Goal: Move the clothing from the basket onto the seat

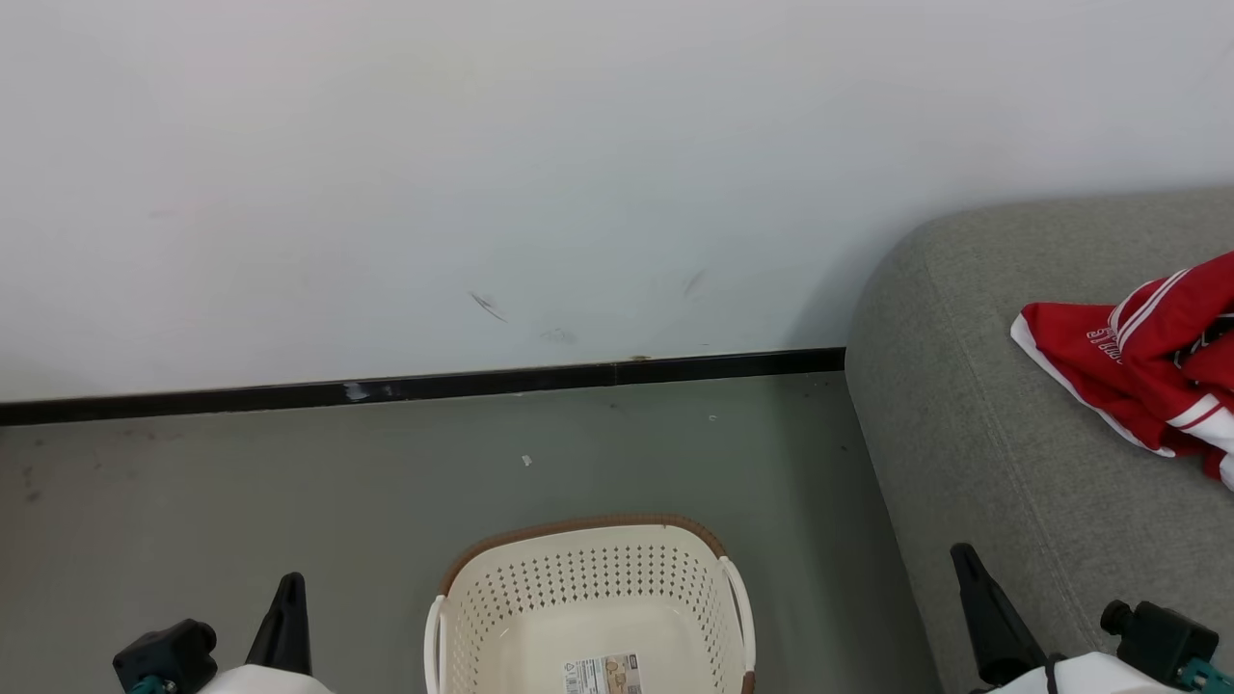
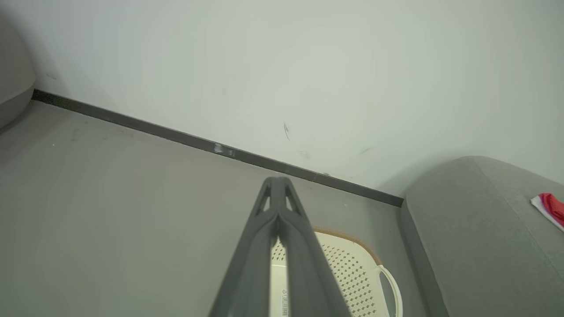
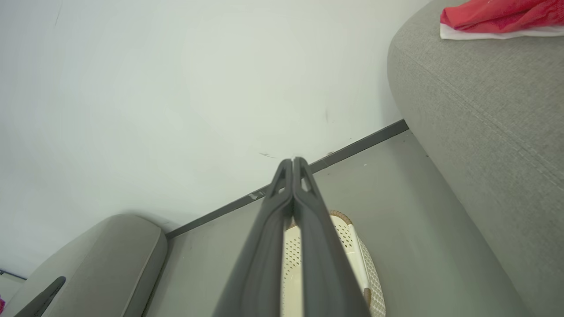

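Cream perforated plastic basket [image 1: 578, 578] looks empty, red white-trimmed clothing [image 1: 1128, 371] lies inboard of grey fabric sofa [image 1: 974, 405]'s rounded edge, so I park left gripper [image 2: 277, 182] and right gripper [image 3: 293, 163] clenched, empty.

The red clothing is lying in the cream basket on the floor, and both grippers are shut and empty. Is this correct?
Not quite. The head view shows the red clothing lying on the grey seat, not in the basket. The rest holds: the basket stands on the floor, and the left gripper and right gripper are shut and empty.
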You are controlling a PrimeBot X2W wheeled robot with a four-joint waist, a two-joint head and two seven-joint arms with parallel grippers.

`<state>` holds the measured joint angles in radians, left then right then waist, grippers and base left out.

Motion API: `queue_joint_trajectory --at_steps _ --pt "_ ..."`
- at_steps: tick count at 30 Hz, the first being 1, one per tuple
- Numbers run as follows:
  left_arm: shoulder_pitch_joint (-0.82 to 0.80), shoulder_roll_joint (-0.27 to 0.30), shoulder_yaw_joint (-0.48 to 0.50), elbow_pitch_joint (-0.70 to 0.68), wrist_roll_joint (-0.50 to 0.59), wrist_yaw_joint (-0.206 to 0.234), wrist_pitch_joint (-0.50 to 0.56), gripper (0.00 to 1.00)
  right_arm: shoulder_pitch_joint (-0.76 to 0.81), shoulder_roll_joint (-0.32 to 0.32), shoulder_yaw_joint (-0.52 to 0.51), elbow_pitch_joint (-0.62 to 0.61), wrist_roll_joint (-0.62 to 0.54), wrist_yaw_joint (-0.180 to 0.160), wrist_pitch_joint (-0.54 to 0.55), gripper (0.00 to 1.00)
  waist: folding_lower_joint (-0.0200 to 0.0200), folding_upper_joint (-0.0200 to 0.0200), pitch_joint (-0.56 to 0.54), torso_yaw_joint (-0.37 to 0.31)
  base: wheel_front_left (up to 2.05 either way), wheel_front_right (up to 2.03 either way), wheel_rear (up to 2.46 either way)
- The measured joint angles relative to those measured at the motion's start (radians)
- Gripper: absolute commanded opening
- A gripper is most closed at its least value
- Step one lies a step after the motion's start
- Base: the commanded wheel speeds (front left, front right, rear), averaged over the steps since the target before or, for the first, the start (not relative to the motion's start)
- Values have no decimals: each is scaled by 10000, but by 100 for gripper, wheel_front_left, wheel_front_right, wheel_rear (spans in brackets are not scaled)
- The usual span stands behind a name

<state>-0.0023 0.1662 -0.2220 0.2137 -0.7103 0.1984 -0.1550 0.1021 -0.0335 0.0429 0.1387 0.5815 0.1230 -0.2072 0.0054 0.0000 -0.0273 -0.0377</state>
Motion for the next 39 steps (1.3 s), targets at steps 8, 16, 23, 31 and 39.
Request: queue_joint_trajectory --at_steps 8,16,23,31,39 --pt "-1 -117 326 -42 -974 -270 305 0 -61 -109 -65 69 1227 0 263 0 29 0 -12 46 0 0 0" --pt "-6 -290 681 -69 -2033 -548 589 0 -254 -261 -159 276 2612 0 535 0 27 0 2 93 0 0 0" --pt "-14 -407 959 -75 -2913 -817 838 0 -360 -322 -213 385 3685 0 756 0 -1 0 37 129 0 0 0" --pt "-83 -527 1273 -77 -3852 -1060 1120 0 -652 -428 -251 552 4905 0 949 0 -32 0 94 169 0 0 0" --pt "-99 -696 1592 -77 -4846 -1407 1400 0 -802 -516 -286 671 6117 0 1220 0 -43 0 145 209 0 0 0"
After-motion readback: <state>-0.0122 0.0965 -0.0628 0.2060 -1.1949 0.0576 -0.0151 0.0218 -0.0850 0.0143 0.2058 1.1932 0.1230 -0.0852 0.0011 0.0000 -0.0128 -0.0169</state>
